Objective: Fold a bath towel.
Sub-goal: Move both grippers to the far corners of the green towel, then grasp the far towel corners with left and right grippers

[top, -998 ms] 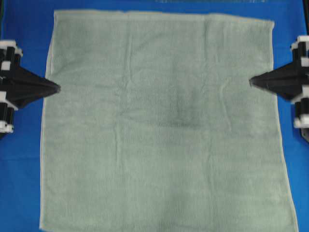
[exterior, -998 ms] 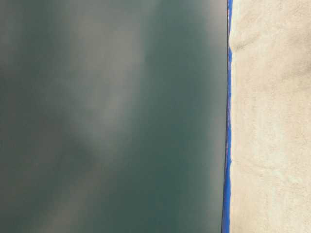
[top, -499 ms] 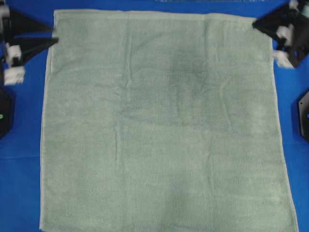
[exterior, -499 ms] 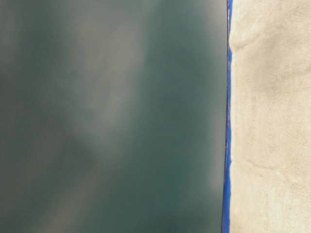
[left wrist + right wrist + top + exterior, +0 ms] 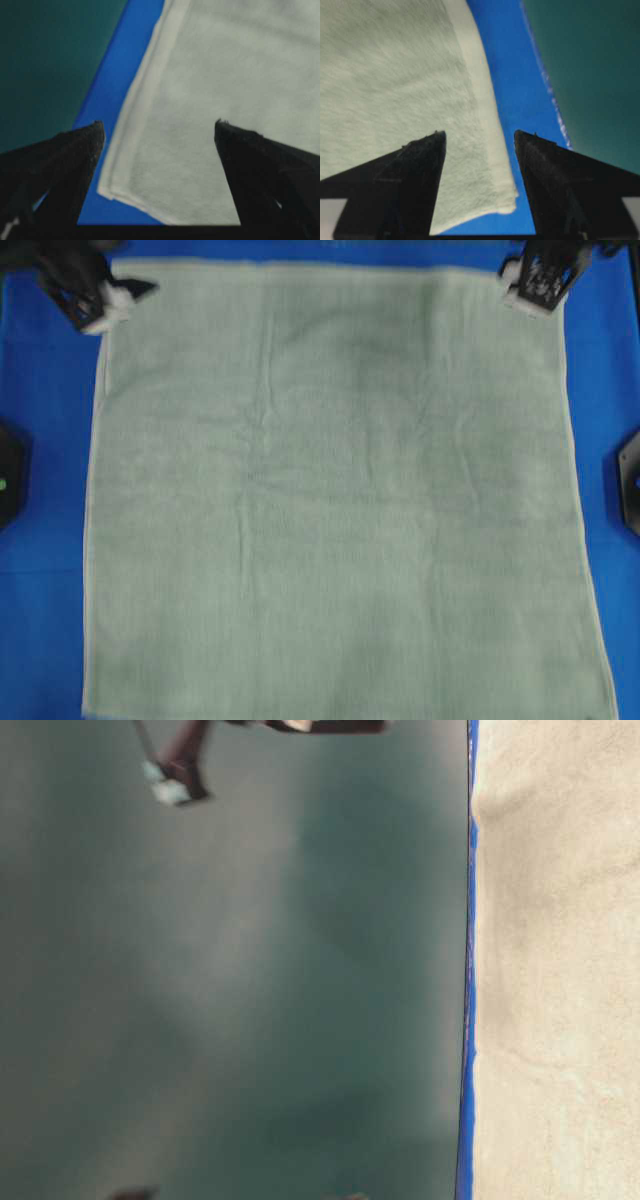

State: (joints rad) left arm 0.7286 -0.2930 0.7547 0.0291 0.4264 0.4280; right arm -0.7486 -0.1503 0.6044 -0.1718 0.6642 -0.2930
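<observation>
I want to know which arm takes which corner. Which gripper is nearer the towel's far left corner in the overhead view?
Left. The left gripper hangs open at that corner of the bath towel; the right gripper is open at the opposite far corner, a full towel width away.

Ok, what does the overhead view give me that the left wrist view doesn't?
Only overhead: the whole bath towel spread flat, and the right gripper at its far right corner. Only left wrist: the left gripper's jaws wide open around the far left corner, which looks two layers thick, nothing pinched. Both: the towel, the blue table covering and the left gripper.
</observation>
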